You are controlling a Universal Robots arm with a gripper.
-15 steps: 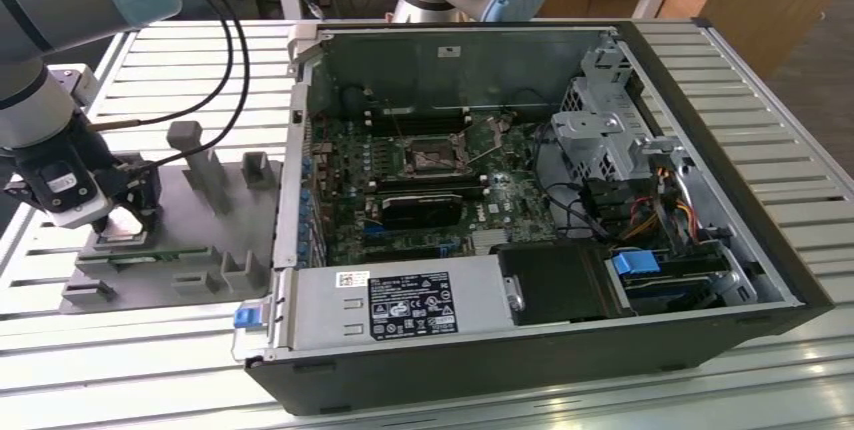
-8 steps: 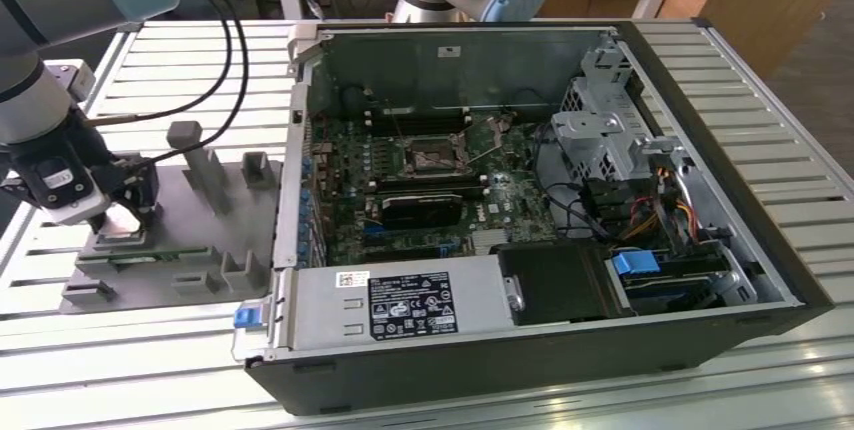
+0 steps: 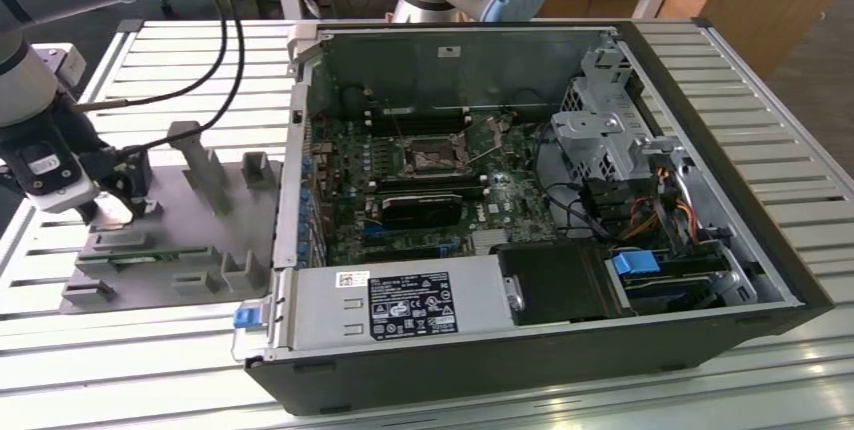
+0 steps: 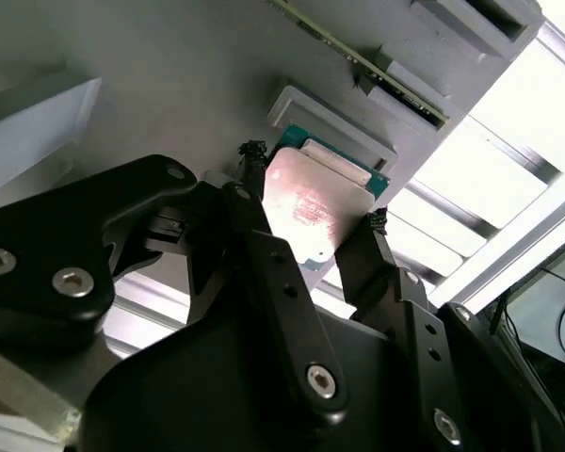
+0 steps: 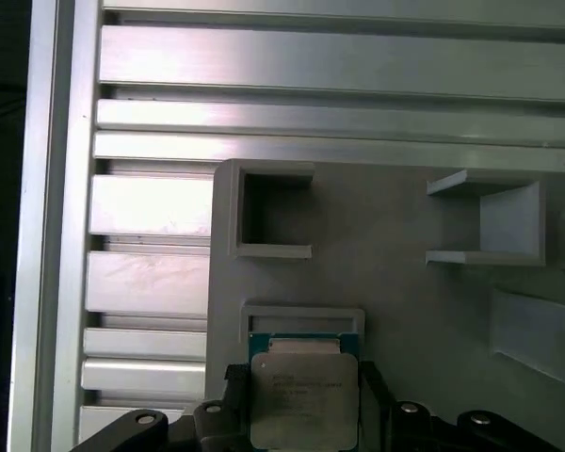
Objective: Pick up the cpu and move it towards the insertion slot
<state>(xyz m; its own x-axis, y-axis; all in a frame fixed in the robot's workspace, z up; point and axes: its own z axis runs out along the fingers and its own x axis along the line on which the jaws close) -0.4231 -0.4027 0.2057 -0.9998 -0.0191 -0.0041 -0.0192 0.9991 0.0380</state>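
Note:
The cpu is a small square chip with a pale metal top and a green edge. It sits between the two black fingers of my gripper, just off the shallow square nest of the grey holder. In the second wrist view the fingers press on opposite edges of the cpu, so the gripper is shut on it. In the exterior view the gripper hangs over the holder at the left. The insertion slot lies inside the open computer case, well to the right.
The open computer case has a raised near wall between the holder and the motherboard. Grey upright blocks stand on the holder, and a green memory stick lies along it. A slatted aluminium table carries everything. Cables trail from the arm.

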